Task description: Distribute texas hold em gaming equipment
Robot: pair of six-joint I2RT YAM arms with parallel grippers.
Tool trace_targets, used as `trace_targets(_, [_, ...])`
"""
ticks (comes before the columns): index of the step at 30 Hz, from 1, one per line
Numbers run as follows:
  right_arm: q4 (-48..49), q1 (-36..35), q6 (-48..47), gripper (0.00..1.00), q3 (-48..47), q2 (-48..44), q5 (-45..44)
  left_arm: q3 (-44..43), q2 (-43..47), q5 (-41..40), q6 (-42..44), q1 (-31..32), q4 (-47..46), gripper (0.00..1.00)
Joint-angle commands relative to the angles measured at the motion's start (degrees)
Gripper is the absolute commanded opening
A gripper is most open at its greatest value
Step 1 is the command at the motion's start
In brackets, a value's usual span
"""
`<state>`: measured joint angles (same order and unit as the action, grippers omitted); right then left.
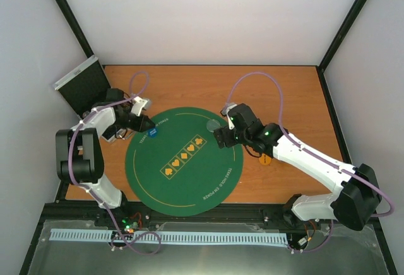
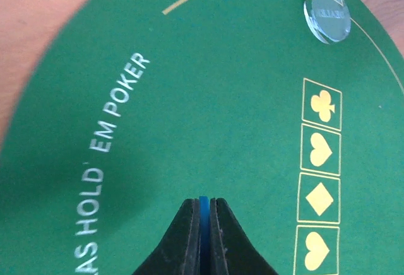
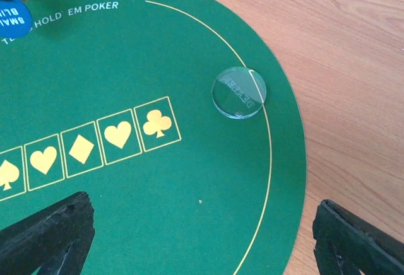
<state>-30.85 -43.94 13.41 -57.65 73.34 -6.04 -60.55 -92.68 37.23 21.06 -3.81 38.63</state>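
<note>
The blue disc (image 2: 203, 221) is pinched on edge between the fingers of my left gripper (image 2: 203, 207), which is shut on it just above the left side of the green mat (image 2: 208, 98). From above, the blue disc (image 1: 153, 134) shows at the tip of the left gripper (image 1: 146, 125). A clear disc (image 3: 238, 92) lies flat on the mat's gold ring near the club box. My right gripper (image 3: 202, 240) stands open a short way from it, with only felt between its fingers (image 3: 53, 234). An orange disc (image 1: 265, 159) lies on the wood under the right arm.
The round green felt mat (image 1: 208, 180) fills the middle of the wooden table (image 1: 278, 92). An open silver case (image 1: 82, 86) stands at the back left corner. White walls close in the back and both sides.
</note>
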Motion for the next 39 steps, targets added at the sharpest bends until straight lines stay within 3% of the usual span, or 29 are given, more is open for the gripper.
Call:
trace_targets(1, [-0.29,0.68,0.73,0.94,1.19,-0.31,-0.64,-2.75,-4.24,8.19,0.97,-0.04,-2.09,0.01])
trace_targets(9, [-0.63,1.38,0.57,0.94,1.74,-0.85,-0.20,-3.29,-10.01,9.66,1.38,-0.05,-2.85,0.01])
trace_targets(18, [-5.62,3.66,2.92,0.95,2.36,-2.18,-1.15,-4.11,-14.76,3.03,-0.39,-0.76,-8.14,0.01])
trace_targets(20, [-8.70,3.98,4.79,0.97,2.29,-2.60,-3.49,-4.64,-15.09,2.75,-0.43,-0.76,-7.98,0.13])
trace_targets(23, [-14.75,4.89,8.33,1.00,2.62,-3.21,-7.20,-4.26,-14.03,-0.03,-0.50,-0.76,-8.48,0.47])
trace_targets(27, [-20.69,7.94,12.63,1.00,5.58,-4.83,-7.59,-3.88,-10.38,-5.59,-1.76,-0.81,-9.47,0.75])
trace_targets(30, [-21.68,11.39,14.90,1.00,9.32,-6.50,-6.10,-3.47,-5.69,-5.54,-1.34,-0.76,-8.81,0.86])
trace_targets(35, [-23.31,14.17,21.40,1.00,9.43,-6.41,-8.73,-1.18,2.66,-2.60,-0.31,-0.76,-6.99,0.98])
trace_targets(39, [-20.21,15.18,28.39,1.00,14.37,-5.31,-10.21,1.45,7.46,-1.22,0.35,-0.65,-5.85,1.00])
